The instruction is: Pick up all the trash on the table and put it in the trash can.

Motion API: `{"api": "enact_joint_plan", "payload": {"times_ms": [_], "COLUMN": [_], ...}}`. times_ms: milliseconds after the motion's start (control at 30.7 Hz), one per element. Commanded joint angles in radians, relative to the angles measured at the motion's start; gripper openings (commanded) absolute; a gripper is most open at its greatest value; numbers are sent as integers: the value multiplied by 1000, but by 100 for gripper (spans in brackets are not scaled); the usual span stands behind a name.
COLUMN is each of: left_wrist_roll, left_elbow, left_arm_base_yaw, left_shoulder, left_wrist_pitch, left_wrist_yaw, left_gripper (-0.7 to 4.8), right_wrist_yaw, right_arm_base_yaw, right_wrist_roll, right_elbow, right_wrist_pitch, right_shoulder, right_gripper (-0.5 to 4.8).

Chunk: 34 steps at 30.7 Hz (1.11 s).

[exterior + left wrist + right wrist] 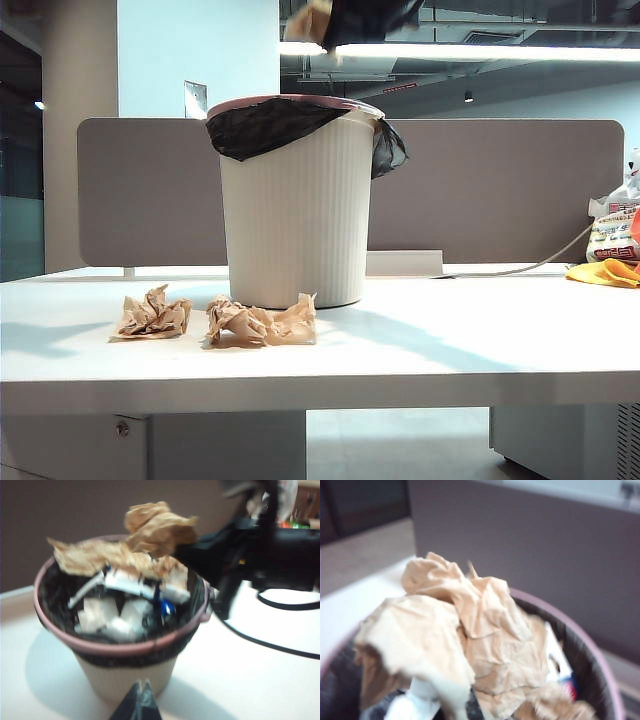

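Note:
The trash can point(297, 215), white and ribbed with a pink rim and a black liner, stands mid-table. Two tan paper wads, one point(153, 314) and the other point(262, 322), lie on the table point(420, 350) in front of it. My right gripper point(335, 18) hangs above the can's mouth, shut on a third wad of trash point(309, 20) point(157, 526) point(465, 630); the wad hides its fingers in the right wrist view. My left gripper point(142, 684) is shut and empty, with its tips before the can's near wall point(125, 677). Tan paper point(87, 556) and white scraps lie inside the can.
A grey divider panel point(500, 190) runs behind the can. A yellow cloth point(608, 272) and a printed white bag point(612, 228) sit at the far right. A cable point(540, 263) trails across the table there, and black cables point(280, 647) hang from the right arm.

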Motion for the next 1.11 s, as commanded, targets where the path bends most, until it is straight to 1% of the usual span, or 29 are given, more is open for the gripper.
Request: {"api": "enact_joint_plan", "payload": {"times_ms": [33, 65, 98, 163, 196, 228, 326, 392, 555, 587, 620, 653, 718, 750, 783, 848, 979, 1044, 1109], "left_wrist_roll": [4, 3, 2, 3, 3, 3, 3, 3, 3, 3, 1, -6, -8, -8, -8, -8, -7, -3, -3], "left_elbow": [5, 5, 6, 6, 9, 11, 14, 14, 16, 16, 16, 16, 16, 16, 16, 16, 15, 13, 8], "left_arm_base_yaw": [2, 2, 2, 2, 2, 2, 2, 2, 2, 2, 2, 2, 2, 2, 2, 2, 2, 2, 2], "left_shoulder": [-3, -3, -3, -4, -4, -4, -4, -4, -14, -23, -32, -40, -61, -71, -82, -108, -169, -200, -219], "left_wrist_pitch": [-61, -70, -76, -79, -79, -78, -72, -71, -84, -91, -99, -106, -127, -140, -150, -169, -219, -260, -300], "left_wrist_yaw": [18, 19, 19, 14, 14, 14, 14, 14, 15, 15, 15, 18, 18, 18, 18, 19, 64, 63, 63], "left_gripper": [-6, -6, -6, -6, -6, -6, -6, -6, -6, -6, -6, -6, -6, -6, -6, -6, -6, -6, -6], "right_wrist_yaw": [20, 23, 39, 68, 68, 66, 61, 61, 56, 57, 56, 56, 13, -9, -23, -23, -22, -21, 2], "right_arm_base_yaw": [10, 10, 10, 11, 13, 13, 13, 13, 14, 16, 16, 16, 16, 16, 16, 16, 38, 51, 70], "right_wrist_roll": [-3, -4, -4, -4, -7, -7, -8, -8, -8, -8, -6, -2, -11, -12, -11, -11, -18, -39, -72], "right_elbow": [5, 5, 5, 5, 5, 5, 12, 13, 15, 15, 15, 15, 15, 15, 14, 14, 14, 14, 9], "right_wrist_pitch": [8, 5, 5, 5, 8, 12, 11, 2, -113, -140, -179, -214, -277, -300, -324, -383, -483, -537, -603], "right_shoulder": [20, 25, 29, 29, 29, 29, 29, 27, -21, -37, -58, -80, -121, -138, -156, -203, -307, -362, -409], "right_gripper": [0, 7, 53, 291, 385, 407, 412, 432, 430, 419, 365, 274, 42, -15, -4, -5, -5, -5, -5]}}
